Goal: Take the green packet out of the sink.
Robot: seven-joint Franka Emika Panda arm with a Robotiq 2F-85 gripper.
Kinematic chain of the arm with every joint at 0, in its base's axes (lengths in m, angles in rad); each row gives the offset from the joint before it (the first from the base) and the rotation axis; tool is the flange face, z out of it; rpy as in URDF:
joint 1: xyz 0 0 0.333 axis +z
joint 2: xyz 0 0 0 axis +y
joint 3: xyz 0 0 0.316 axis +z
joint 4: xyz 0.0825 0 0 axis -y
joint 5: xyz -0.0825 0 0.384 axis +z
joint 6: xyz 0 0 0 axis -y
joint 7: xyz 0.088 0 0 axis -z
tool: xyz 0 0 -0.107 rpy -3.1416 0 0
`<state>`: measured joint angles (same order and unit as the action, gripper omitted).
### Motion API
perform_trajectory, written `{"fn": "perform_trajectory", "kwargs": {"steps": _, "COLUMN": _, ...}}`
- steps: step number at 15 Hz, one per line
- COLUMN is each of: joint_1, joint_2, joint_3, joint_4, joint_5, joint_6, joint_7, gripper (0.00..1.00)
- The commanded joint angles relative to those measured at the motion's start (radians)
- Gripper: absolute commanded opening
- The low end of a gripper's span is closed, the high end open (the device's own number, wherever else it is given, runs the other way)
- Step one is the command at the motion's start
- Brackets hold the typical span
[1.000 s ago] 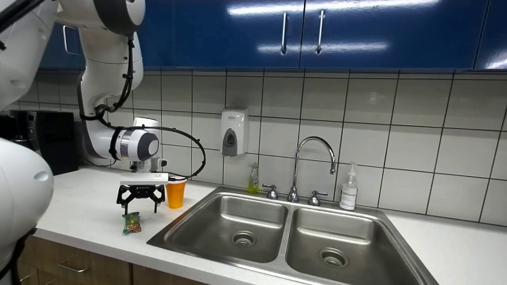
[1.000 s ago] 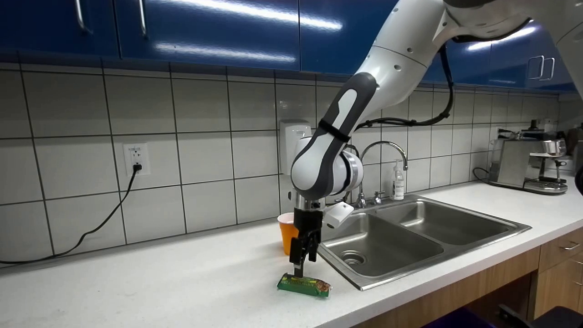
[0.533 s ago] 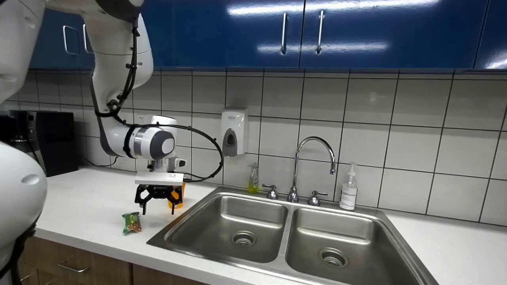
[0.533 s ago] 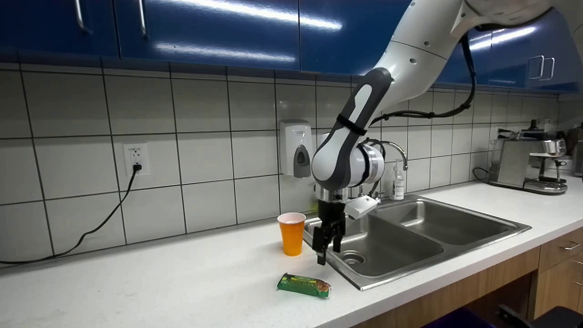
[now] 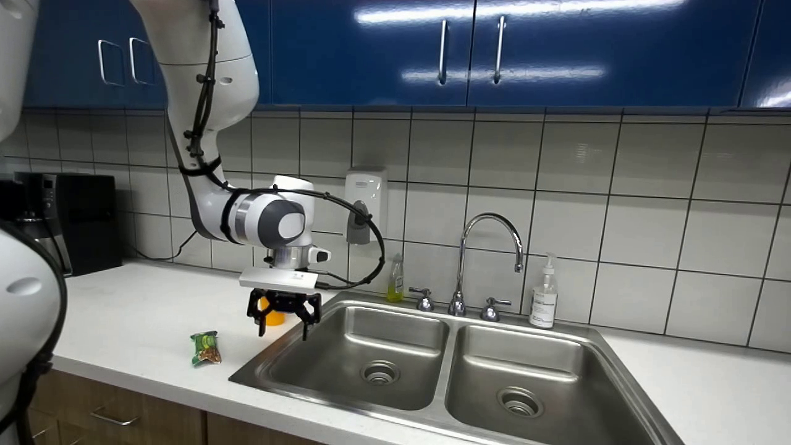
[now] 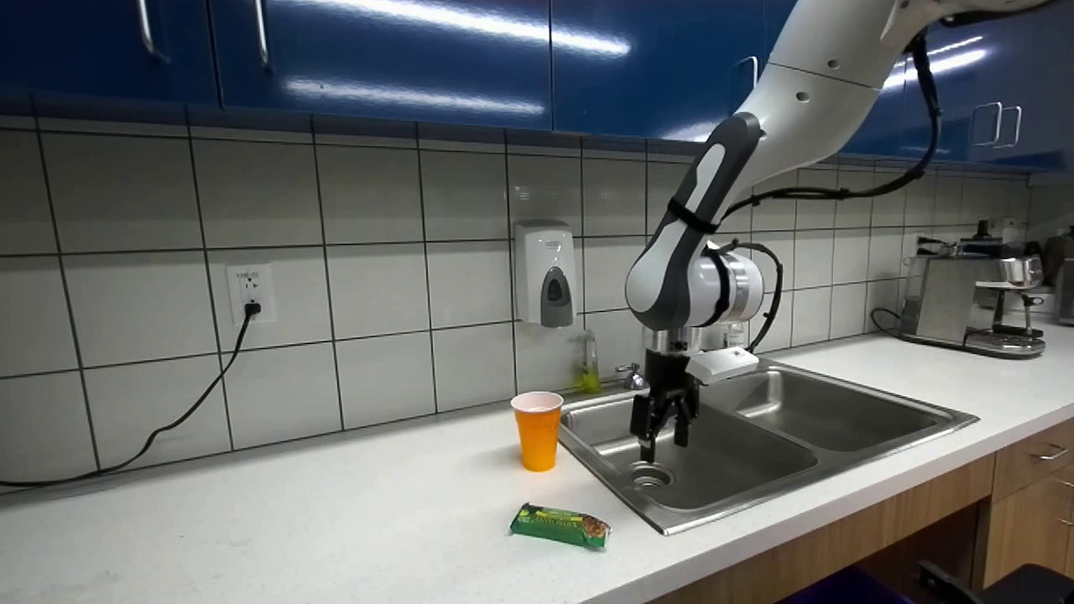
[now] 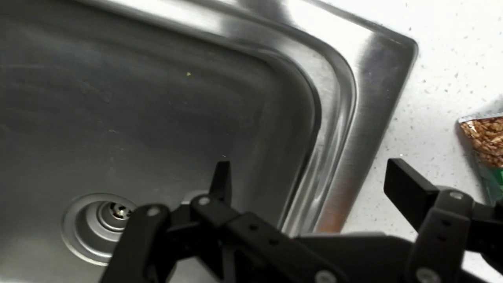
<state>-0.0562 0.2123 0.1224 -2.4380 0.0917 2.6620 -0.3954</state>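
Observation:
The green packet [image 5: 206, 348], with a brown granola picture at one end, lies flat on the white counter beside the sink. It also shows in an exterior view [image 6: 560, 526], and one end of it shows at the right edge of the wrist view [image 7: 487, 141]. The steel sink [image 5: 446, 377] has two basins, and both look bare. My gripper [image 5: 283, 335] is open and empty. In the wrist view its fingers [image 7: 308, 162] stand wide apart over the sink's rim [image 7: 365, 98], one over the basin and one over the counter. The gripper also shows in an exterior view [image 6: 664, 451].
An orange cup [image 6: 538, 432] stands on the counter beside the sink's back left corner, partly behind my gripper in an exterior view [image 5: 274, 318]. A tall faucet [image 5: 460, 266], a yellow-green soap bottle [image 5: 395, 281] and a white pump bottle [image 5: 544, 296] stand along the sink's back.
My open gripper has moved from above the packet to over the sink's edge, rising a little. The packet and the cup have stayed in place.

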Motion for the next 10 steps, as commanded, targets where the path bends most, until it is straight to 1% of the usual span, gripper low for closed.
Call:
{"fn": "perform_trajectory", "kwargs": {"steps": 1, "joint_1": -0.022, "joint_2": -0.082, "joint_3": -0.042, "joint_4": -0.063, "joint_5": 0.015, "joint_6": -0.012, "joint_7": 0.021, "gripper": 1.0}}
{"fn": "perform_trajectory", "kwargs": {"steps": 3, "joint_1": -0.024, "joint_2": -0.096, "joint_3": -0.079, "joint_4": -0.081, "joint_5": -0.001, "joint_6": -0.005, "joint_7": 0.048, "gripper": 1.0}}
{"fn": "perform_trajectory", "kwargs": {"steps": 4, "joint_1": -0.011, "joint_2": -0.044, "joint_3": -0.066, "joint_4": -0.04, "joint_5": 0.004, "joint_6": -0.002, "joint_7": 0.013, "gripper": 1.0}}
{"fn": "perform_trajectory", "kwargs": {"steps": 6, "joint_1": -0.014, "joint_2": -0.058, "joint_3": -0.087, "joint_4": -0.055, "joint_5": 0.003, "joint_6": -0.002, "joint_7": 0.018, "gripper": 1.0}}
{"fn": "perform_trajectory", "kwargs": {"steps": 10, "joint_1": -0.014, "joint_2": -0.061, "joint_3": -0.089, "joint_4": -0.06, "joint_5": 0.003, "joint_6": -0.001, "joint_7": 0.023, "gripper": 1.0}}
